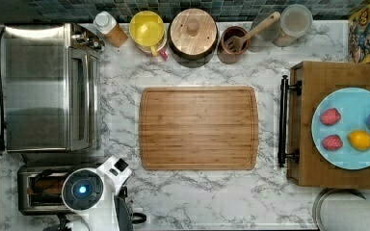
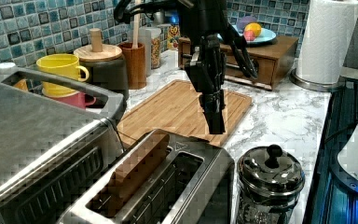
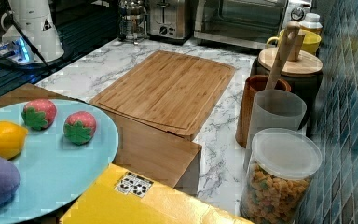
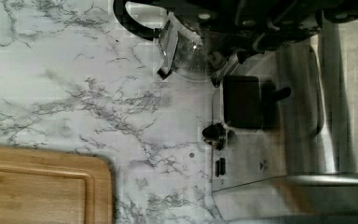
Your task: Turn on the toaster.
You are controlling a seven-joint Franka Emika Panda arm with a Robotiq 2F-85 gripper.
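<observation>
- Gripper (image 2: 214, 127): hangs pointing down at a slight tilt over the near end of the toaster, a clear gap above it and touching nothing. I see it edge-on, so I cannot tell whether it is apart or together.
- Judgement: I read this hover as lining up for a downward push on the lever, which is not yet pressed.
- Lever knob (image 4: 244, 101): black, on the toaster's end face and high in its slot. The wrist view looks down onto it; the left view hides that face.
- Toaster (image 2: 191, 163): in the top view's lower left corner, in front of the toaster oven (image 1: 48, 86) and partly under the arm (image 1: 94, 190).
- Toast (image 2: 135, 175): a brown slice stands in one slot, seen in the left view; the right view gives me the front face alone.
- French press (image 2: 270, 179): just beside the lever end. It crowds the descent, so I judge a sideways drift would knock it.
- Cutting board (image 1: 198, 127): bare, mid-counter, apart from the toaster.
</observation>
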